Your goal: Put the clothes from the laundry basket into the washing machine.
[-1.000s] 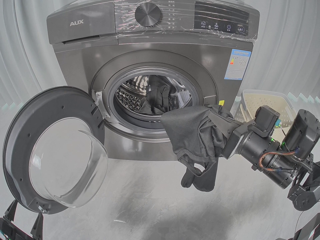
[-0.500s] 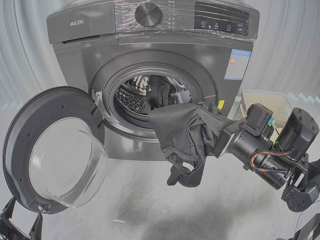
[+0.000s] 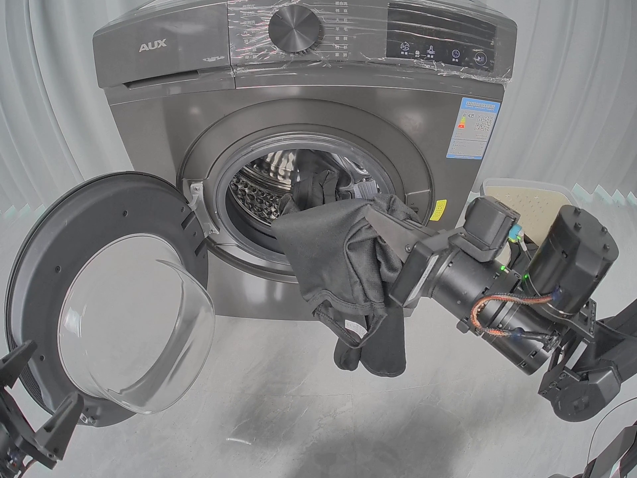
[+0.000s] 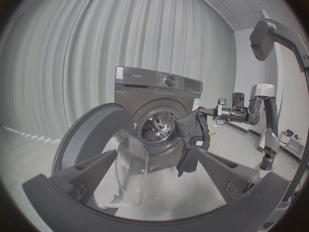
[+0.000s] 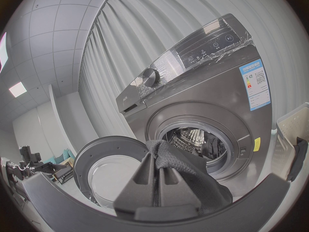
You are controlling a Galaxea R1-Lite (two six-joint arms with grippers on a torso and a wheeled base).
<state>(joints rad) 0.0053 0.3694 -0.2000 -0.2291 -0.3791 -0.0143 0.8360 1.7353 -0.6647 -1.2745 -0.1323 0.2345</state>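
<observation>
My right gripper (image 3: 381, 224) is shut on a dark grey garment (image 3: 335, 260), which hangs in front of the washing machine's (image 3: 298, 87) round opening, its lower end dangling over the floor. The right wrist view shows the fingers (image 5: 146, 178) pinching the garment (image 5: 186, 171) before the drum (image 5: 196, 142). Dark clothes (image 3: 315, 194) lie inside the drum. The cream laundry basket (image 3: 534, 200) stands to the machine's right, behind my right arm, with a dark piece over its rim (image 5: 297, 158). My left gripper (image 4: 154, 158) is open low on the left, near the open door (image 3: 99, 287).
The machine's door (image 4: 96, 136) swings wide open to the left, its glass bowl facing out. Pale curtains hang behind the machine. The grey floor in front of the machine is bare.
My right arm has carried the garment leftward and closer to the drum opening. The left gripper has risen a little at the lower left corner.
</observation>
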